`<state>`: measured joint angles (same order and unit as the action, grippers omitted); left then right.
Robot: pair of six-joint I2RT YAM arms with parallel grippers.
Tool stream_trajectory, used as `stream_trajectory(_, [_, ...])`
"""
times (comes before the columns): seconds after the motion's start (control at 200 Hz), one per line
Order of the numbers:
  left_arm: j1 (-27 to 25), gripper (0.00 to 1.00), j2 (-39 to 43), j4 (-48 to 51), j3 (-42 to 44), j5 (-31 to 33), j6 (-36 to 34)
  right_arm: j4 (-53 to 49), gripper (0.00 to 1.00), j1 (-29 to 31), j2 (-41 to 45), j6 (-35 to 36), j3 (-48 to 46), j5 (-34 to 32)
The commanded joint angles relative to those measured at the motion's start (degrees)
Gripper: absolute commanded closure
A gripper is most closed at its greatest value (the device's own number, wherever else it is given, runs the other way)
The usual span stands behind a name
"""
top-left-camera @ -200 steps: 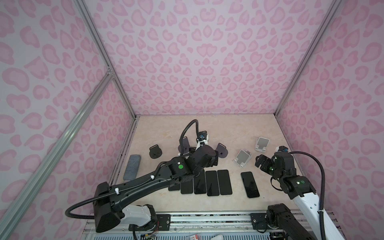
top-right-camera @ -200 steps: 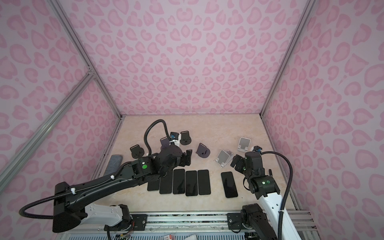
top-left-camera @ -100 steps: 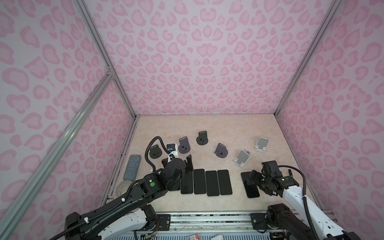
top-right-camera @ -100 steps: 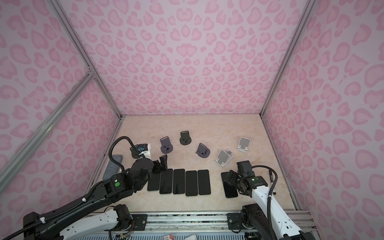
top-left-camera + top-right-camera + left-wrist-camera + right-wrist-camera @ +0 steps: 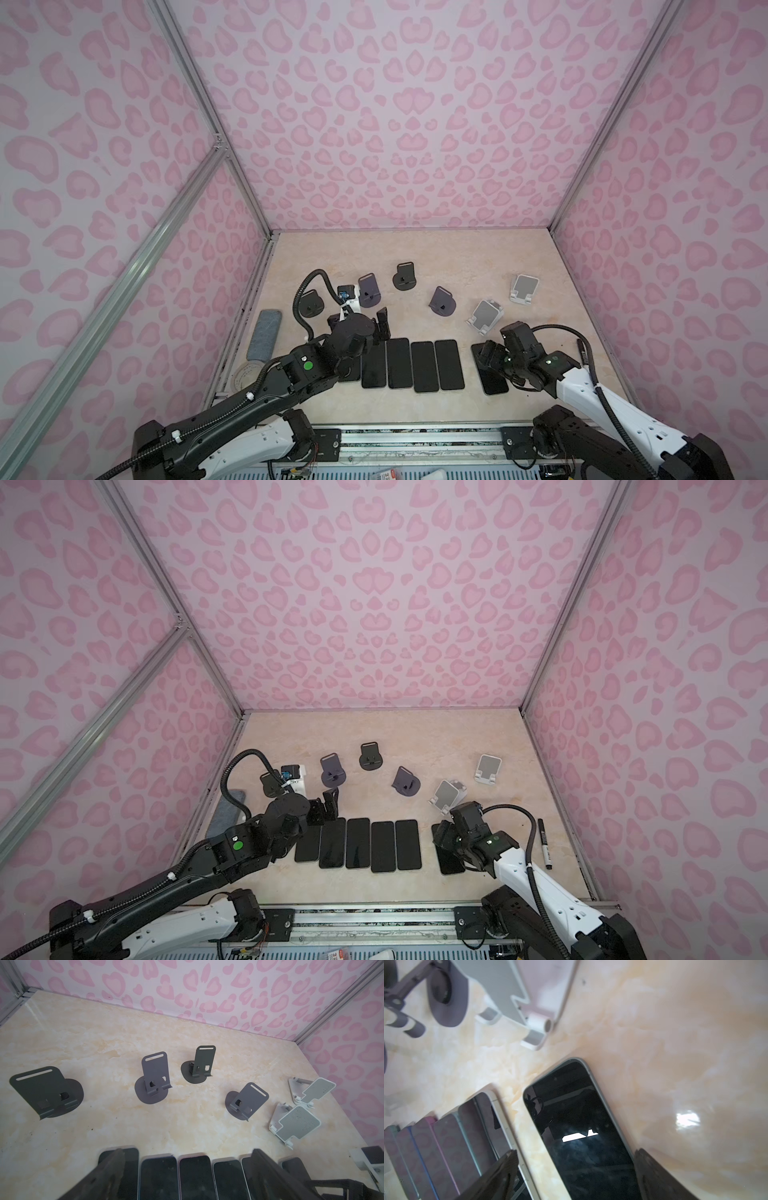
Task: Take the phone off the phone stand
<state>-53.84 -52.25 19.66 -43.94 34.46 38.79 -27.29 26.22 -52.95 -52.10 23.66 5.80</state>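
- Since a second ago the left gripper has drawn back from among the dark round-based metal stands to the row of five black slab phones. The right gripper has dropped from beside the white folding stands with grey plates to the lone black glass-fronted phone.
- Jaws of the left gripper stand wide apart with nothing between them, fingertips over the far ends of the row.
- Jaws of the right gripper are spread either side of the lone phone; a gap shows at one finger, so it is not clamped.
- That phone lies flat, screen up, on the beige marbled bench, just right of the row and just in front of the nearer white stand.
- The four dark stands sit upright in a loose arc behind the row, with the two white ones to their right. All six phones lie on the bench, off the stands.
- A grey-blue rectangular pad lies by the left wall, and a black marker pen lies near the right wall beside the right arm.
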Motion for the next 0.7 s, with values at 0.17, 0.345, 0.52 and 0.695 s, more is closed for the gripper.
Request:
stream_trajectory(0.17, [0.06,0.03,-0.16,-0.3,-0.53,-0.29,0.93,6.43,0.13,1.58,-4.26,-4.41,-1.11,2.77])
stream_trajectory(0.345, [0.06,0.03,0.48,0.25,-0.3,0.27,1.38,-1.49,0.1,0.27,6.53,-2.71,-1.01,-6.0])
stream_trajectory(0.52, [0.06,0.02,0.35,2.36,-2.26,4.01,-0.14,-1.5,0.1,-1.55,9.49,0.69,-0.6,-3.46])
stream_trajectory(0.695, [0.06,0.02,-1.44,5.74,-14.45,-2.14,-9.29,-1.17,0.1,-1.48,9.7,11.02,11.8,-8.4])
